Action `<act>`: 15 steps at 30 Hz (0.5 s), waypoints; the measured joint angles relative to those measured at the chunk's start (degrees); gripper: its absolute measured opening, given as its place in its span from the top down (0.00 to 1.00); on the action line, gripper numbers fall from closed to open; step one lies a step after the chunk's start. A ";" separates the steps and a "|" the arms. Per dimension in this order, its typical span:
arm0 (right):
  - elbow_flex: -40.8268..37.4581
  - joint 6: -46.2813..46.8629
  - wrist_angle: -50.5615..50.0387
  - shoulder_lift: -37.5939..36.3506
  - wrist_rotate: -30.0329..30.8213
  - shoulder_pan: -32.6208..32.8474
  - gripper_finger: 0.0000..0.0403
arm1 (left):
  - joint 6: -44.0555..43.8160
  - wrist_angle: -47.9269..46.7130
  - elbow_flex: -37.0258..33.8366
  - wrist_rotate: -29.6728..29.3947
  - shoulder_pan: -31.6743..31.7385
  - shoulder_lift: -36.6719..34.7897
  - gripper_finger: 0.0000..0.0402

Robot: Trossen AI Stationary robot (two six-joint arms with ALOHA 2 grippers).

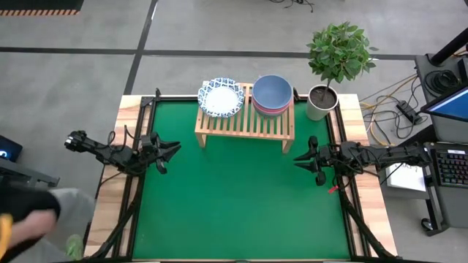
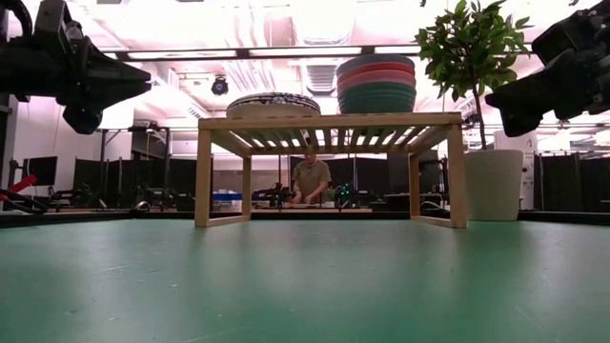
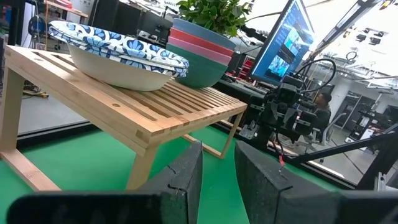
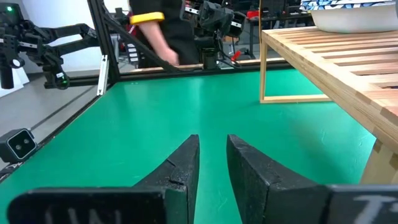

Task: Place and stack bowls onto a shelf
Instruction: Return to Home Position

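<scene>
Two stacks, the patterned bowls (image 1: 220, 97) and the plain bowls (image 1: 273, 93), sit on the shelf (image 1: 245, 126) at 12 o'clock, so you find the left gripper (image 3: 217, 148) at 9 and the right gripper (image 4: 212, 139) at 3, both empty with fingers slightly apart, apparently parked clear.

Table (image 1: 241, 204): green top, wood border. Shelf (image 1: 241, 124) stands at its far edge. On shelf's left end, stack of white patterned bowls (image 1: 220, 97). On shelf's right half, stack of plain bowls (image 1: 273, 93), blue-grey uppermost. Plant pot (image 1: 320, 102) on the green top, just beside shelf's right end.

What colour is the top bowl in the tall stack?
Blue-grey; the top bowl shows best in the high view.
</scene>
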 joint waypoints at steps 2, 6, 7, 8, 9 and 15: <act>0.00 0.00 0.00 0.00 0.00 0.00 0.83 | 0.00 0.00 0.00 0.00 0.00 0.00 0.81; 0.00 0.00 0.00 0.00 0.00 0.00 0.83 | 0.00 0.00 0.02 0.02 0.00 0.00 0.81; 0.00 0.00 0.00 0.00 -0.01 0.00 0.83 | 0.00 0.00 0.02 0.02 0.00 0.00 0.81; 0.00 0.00 0.00 0.00 0.00 0.00 0.83 | 0.00 0.00 0.02 0.02 0.00 0.00 0.81; 0.00 0.00 0.00 0.00 0.00 0.00 0.83 | 0.00 0.00 0.02 0.02 0.00 0.00 0.81; 0.00 0.00 0.00 0.00 0.00 0.00 0.83 | 0.00 0.00 0.02 0.02 0.00 0.00 0.81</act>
